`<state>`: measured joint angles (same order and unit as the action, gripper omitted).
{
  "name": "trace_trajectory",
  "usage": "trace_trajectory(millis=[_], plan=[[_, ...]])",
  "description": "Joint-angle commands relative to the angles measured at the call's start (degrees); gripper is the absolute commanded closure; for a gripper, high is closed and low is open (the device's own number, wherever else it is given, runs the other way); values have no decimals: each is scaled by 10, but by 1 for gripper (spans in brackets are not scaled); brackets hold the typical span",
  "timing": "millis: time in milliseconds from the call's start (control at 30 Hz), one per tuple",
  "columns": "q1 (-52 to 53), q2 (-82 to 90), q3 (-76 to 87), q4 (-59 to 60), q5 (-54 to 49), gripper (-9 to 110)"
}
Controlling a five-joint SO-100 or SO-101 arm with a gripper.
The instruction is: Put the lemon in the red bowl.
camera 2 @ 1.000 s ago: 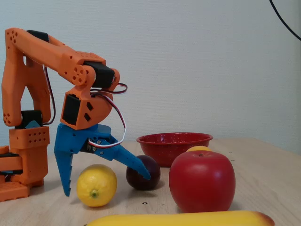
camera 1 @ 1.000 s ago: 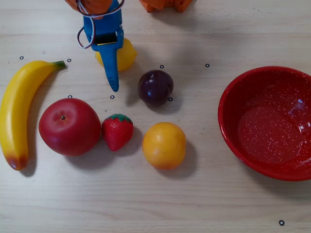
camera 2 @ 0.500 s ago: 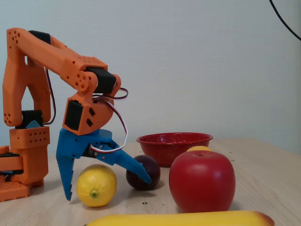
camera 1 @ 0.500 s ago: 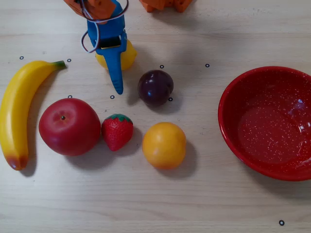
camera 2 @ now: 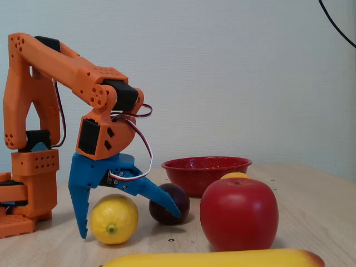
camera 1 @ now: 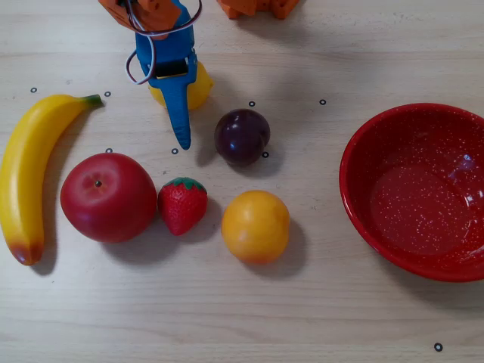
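The lemon (camera 1: 201,84) (camera 2: 114,218) lies on the table at the top left of the overhead view, mostly covered by the blue gripper (camera 1: 171,113) (camera 2: 130,223). The gripper is open and straddles the lemon. In the fixed view one finger (camera 2: 83,214) stands just left of the fruit and the other finger (camera 2: 161,199) reaches over it toward the plum. Whether either finger touches the lemon cannot be made out. The red bowl (camera 1: 355,162) (camera 2: 206,162), speckled and with nothing in it, sits at the right of the overhead view, well away from the gripper.
A dark plum (camera 1: 242,137) lies just right of the long finger's tip. A banana (camera 1: 26,178), a red apple (camera 1: 108,197), a strawberry (camera 1: 182,204) and an orange fruit (camera 1: 255,226) lie in front. The arm's orange base (camera 2: 28,194) stands behind the lemon.
The gripper has shifted slightly right and down over the lemon, bringing its upright finger closer to the fruit. The lemon and the other fruit have not moved.
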<state>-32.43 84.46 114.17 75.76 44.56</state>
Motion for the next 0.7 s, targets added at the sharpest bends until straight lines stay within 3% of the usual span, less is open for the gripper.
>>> trace_trajectory(millis=[0,667], plan=[[12,18,-19,-12,-11,38],[4,27,-18,-21,-20,40]])
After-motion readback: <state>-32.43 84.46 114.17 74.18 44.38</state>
